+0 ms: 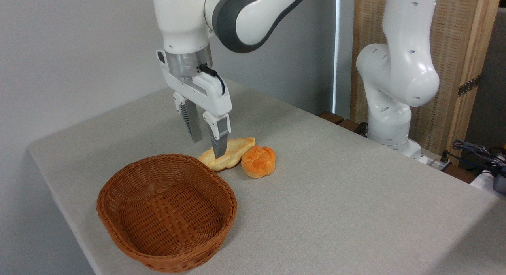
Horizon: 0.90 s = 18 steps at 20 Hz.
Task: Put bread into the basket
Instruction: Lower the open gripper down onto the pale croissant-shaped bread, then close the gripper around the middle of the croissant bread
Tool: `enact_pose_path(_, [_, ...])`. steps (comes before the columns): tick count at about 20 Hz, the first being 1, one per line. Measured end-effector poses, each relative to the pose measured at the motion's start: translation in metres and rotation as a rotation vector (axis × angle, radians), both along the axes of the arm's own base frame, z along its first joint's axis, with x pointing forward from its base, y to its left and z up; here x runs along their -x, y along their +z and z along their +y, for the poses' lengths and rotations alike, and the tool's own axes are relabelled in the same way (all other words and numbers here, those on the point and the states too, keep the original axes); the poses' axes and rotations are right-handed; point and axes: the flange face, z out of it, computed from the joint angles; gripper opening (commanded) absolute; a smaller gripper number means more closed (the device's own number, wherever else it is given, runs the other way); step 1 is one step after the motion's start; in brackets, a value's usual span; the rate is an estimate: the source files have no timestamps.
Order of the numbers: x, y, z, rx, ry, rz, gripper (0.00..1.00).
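We found the work at the approach stage, with the pick not yet made. The bread (pixel 229 151) lay flat on the table (pixel 355 211), just behind the basket (pixel 166 211) and touching or nearly touching the round orange bun (pixel 258 161) on its right. The basket held nothing. The gripper (pixel 207 146) hung low over the loaf, fingers spread apart and grasping nothing; the nearer fingertip (pixel 219 150) overlapped the loaf in our view, though contact could not be confirmed. In our judgement, the next move called for straddling the loaf across its width, clear of the bun, closing, then lifting over the rim.
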Motion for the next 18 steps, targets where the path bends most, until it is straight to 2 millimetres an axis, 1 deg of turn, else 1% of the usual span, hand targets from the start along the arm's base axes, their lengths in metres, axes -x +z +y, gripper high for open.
enact_pose_path(3, [0.014,-0.022,-0.012,-0.013,-0.071,0.041,1.0])
enact_pose_path(5, [0.02,-0.033,-0.018,-0.018,-0.099,0.059,1.0])
enact_pose_path(11, [0.03,-0.049,-0.031,-0.02,-0.129,0.056,1.0])
enact_pose_path(18, [0.031,-0.06,-0.033,-0.035,-0.138,0.074,0.99])
